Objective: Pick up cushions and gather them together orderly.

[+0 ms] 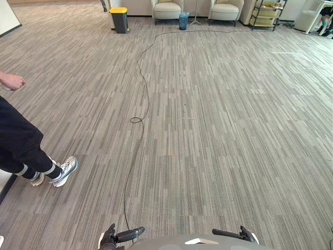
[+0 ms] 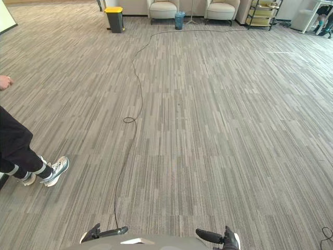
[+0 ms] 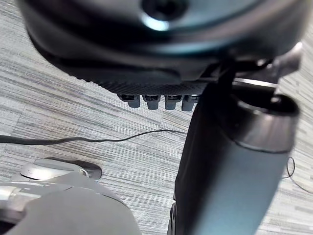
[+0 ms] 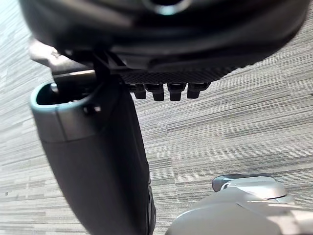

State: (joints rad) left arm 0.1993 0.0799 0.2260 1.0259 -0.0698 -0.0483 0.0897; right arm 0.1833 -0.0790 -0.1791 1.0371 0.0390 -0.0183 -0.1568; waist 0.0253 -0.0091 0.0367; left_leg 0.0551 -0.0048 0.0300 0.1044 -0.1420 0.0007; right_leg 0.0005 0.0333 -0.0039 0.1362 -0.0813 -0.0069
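Closest to us, at the lower edge of the eye views, hang our two dark hands, the left hand (image 1: 115, 238) and the right hand (image 1: 240, 234), both low over the grey striped carpet floor (image 1: 208, 146). Each wrist view looks past a short row of fingers (image 3: 156, 101) and a thick thumb down to carpet. On both sides the fingers look relaxed, apart from the thumb and clamped on nothing.

What we can make out as cushions are the pale cream cushions (image 1: 167, 8) on the two light armchairs (image 1: 225, 11) against the far wall. They sit beyond a black bin with a yellow lid (image 1: 119, 19) and a small blue bin (image 1: 183, 21). They lie straight ahead and a little to our right, well apart from both hands. They are too small for us to tell their long axis.

We judge that the coming move is a walk forward, not a reach. The right hand is on the slightly nearer side, though the difference hardly matters at this range. A person in dark trousers and silver trainers (image 1: 21, 146) stands at our left, clear of that line.
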